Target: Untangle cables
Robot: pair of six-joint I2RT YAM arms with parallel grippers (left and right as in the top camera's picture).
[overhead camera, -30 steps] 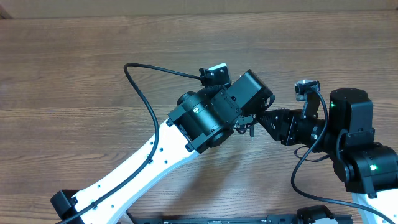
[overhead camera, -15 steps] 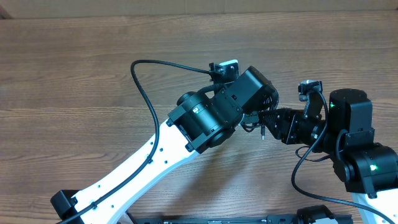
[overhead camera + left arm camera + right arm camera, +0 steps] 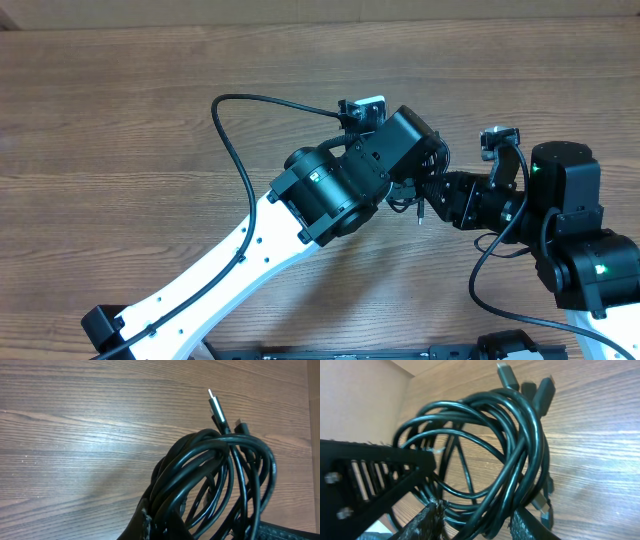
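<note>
The cables [image 3: 215,475] are a tangled coil of thin black cords held off the wooden table between both arms. A silver-tipped plug [image 3: 216,406] sticks up from the coil. My left gripper [image 3: 161,521] is shut on the coil's lower strands. In the right wrist view the cables [image 3: 512,445] loop upward, and my right gripper [image 3: 477,511] is part open around a thick bunch of strands between its fingers [image 3: 427,520]. Overhead, the left gripper [image 3: 404,192] and right gripper [image 3: 430,196] meet almost tip to tip. Only a dangling plug [image 3: 420,213] shows below them.
The wooden table [image 3: 120,120] spreads to the left and back. The left arm's own thick black cable [image 3: 232,150] arcs over it. The right arm's base [image 3: 585,250] stands at the right edge. The left gripper's black frame [image 3: 370,475] crowds the right wrist view.
Over the last second both grippers, with the coil between them, shifted a little to the right and back. In the last half second almost nothing moved.
</note>
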